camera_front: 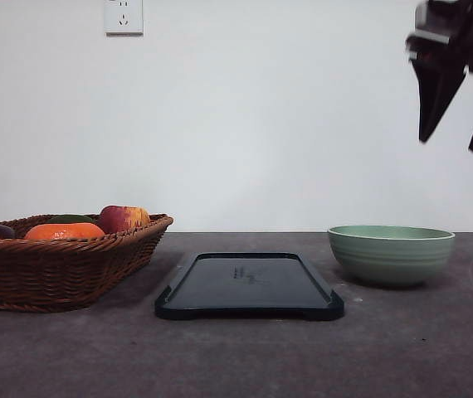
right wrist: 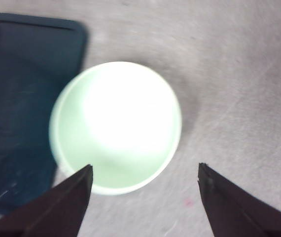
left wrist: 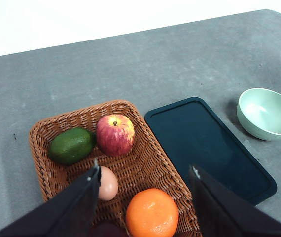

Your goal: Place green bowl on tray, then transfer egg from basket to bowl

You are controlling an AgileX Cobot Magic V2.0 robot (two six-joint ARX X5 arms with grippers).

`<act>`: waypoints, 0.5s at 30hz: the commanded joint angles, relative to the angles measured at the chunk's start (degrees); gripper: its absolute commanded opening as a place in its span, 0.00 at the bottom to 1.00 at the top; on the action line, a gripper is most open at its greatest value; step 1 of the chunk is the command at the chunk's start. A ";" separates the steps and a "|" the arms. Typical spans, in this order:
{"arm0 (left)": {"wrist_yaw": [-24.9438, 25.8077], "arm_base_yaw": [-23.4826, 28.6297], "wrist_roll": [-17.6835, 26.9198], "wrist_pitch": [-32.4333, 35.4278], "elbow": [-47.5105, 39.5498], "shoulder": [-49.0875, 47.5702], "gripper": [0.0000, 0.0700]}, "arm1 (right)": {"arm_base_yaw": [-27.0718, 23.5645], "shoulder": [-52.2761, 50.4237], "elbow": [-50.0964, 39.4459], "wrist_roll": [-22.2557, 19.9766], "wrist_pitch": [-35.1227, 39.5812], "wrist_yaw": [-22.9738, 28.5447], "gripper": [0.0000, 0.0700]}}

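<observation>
Tray [camera_front: 249,284] nearest, centre of table [camera_front: 236,356], nothing on it. Basket [camera_front: 54,265] on the left, just beside tray: holds egg [left wrist: 107,183], orange [left wrist: 152,213], apple [left wrist: 115,134], avocado [left wrist: 71,145], plus a dark item at its left edge, can't identify. Green bowl [camera_front: 391,254] on the right, on the table, apart from tray, nothing inside. Left gripper [left wrist: 145,197] above basket, jaws wide, holding nothing. Right gripper [camera_front: 460,116] high over the bowl, jaws wide, touching nothing.
</observation>
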 commanded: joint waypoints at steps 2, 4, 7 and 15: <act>0.50 -0.15 0.17 0.60 1.40 0.33 0.52 | -1.02 4.43 2.38 0.60 0.09 -0.19 0.59; 0.50 -0.15 0.17 0.55 1.40 0.33 0.51 | -1.70 6.84 3.04 0.55 0.28 -0.57 0.59; 0.50 -0.15 0.17 0.55 1.40 0.35 0.51 | -2.42 9.65 3.25 0.09 0.72 -1.33 0.58; 0.48 -0.15 0.17 0.54 1.40 0.37 0.51 | -2.71 15.41 3.25 -0.08 2.00 -2.42 0.57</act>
